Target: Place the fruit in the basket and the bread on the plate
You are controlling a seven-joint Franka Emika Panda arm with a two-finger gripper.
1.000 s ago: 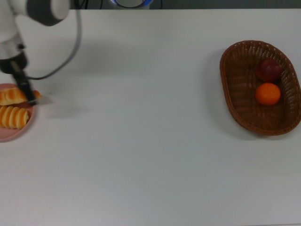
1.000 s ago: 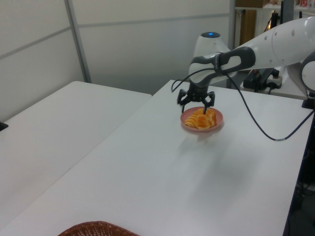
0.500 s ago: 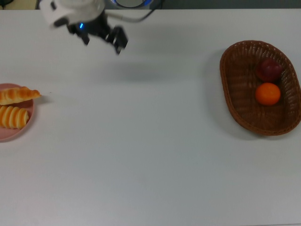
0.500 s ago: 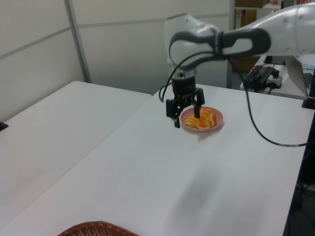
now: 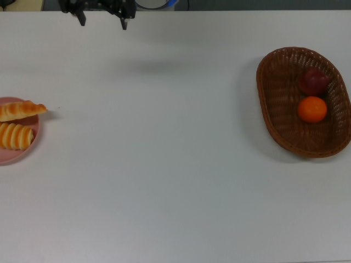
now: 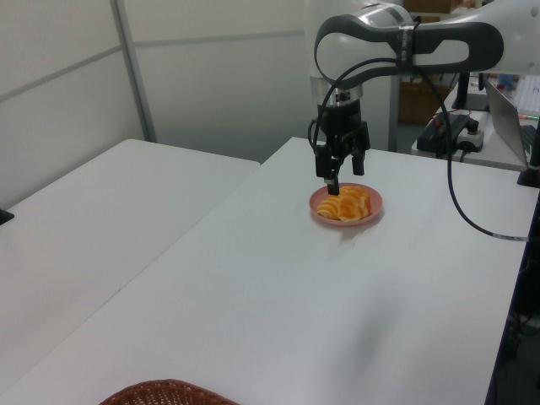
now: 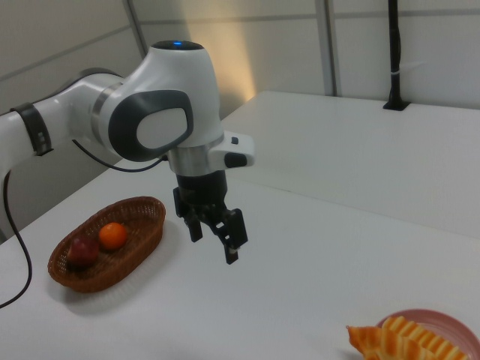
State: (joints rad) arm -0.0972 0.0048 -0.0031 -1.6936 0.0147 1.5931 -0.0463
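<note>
Now the end effector has risen away from the plate, fingers spread and empty; both breads lie on it, fruit far off in the basket, so the task looks finished.

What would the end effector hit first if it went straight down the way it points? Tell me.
Probably just the bare white table. The end effector points down, open and empty, away from the basket and the plate, though depth is uncertain.

Open table between plate and basket
</note>
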